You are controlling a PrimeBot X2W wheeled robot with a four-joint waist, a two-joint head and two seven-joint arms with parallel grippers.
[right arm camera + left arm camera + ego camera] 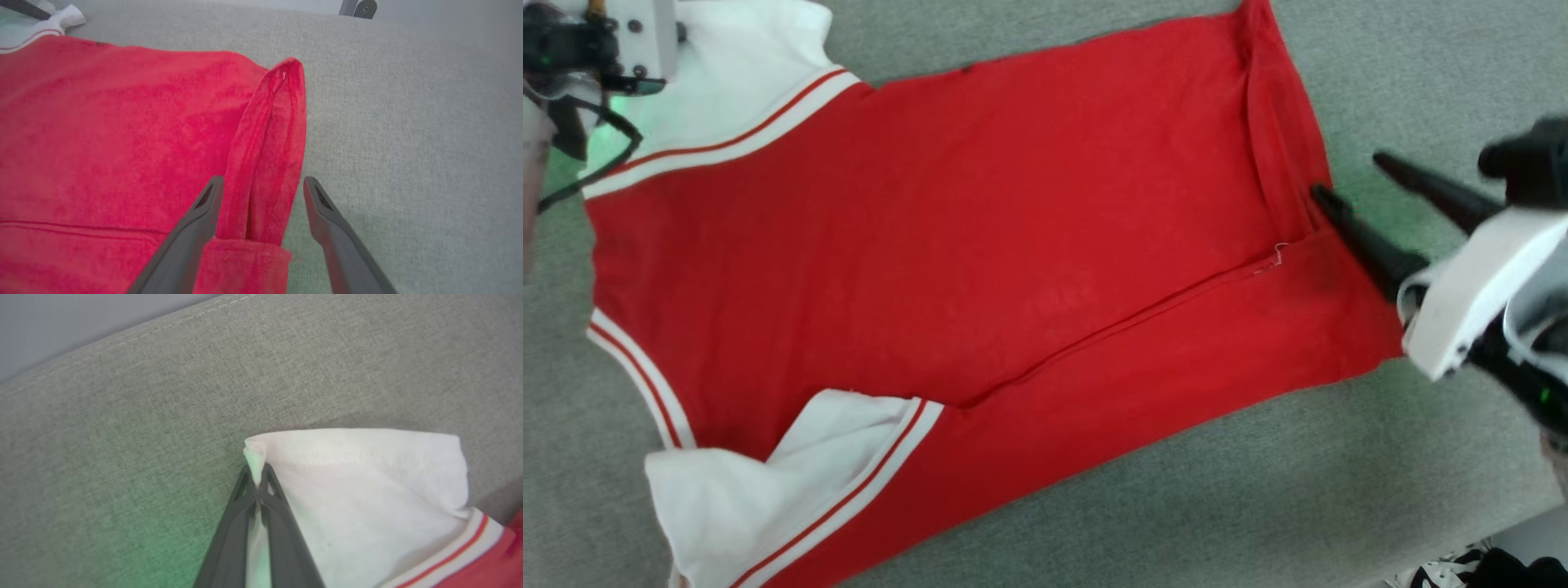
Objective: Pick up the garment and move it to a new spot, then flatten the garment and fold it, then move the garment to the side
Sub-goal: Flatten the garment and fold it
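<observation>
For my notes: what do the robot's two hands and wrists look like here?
The left hand and right hand each have two long, tapering dark grey fingers. White wrist casings; a black cable loops by the left one.

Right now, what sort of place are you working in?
Probably a room with soft furniture, not a workbench: the garment lies spread on a grey woven upholstered surface with a stitched edge seam, like a sofa or bed, and pale floor shows beyond its edge.
</observation>
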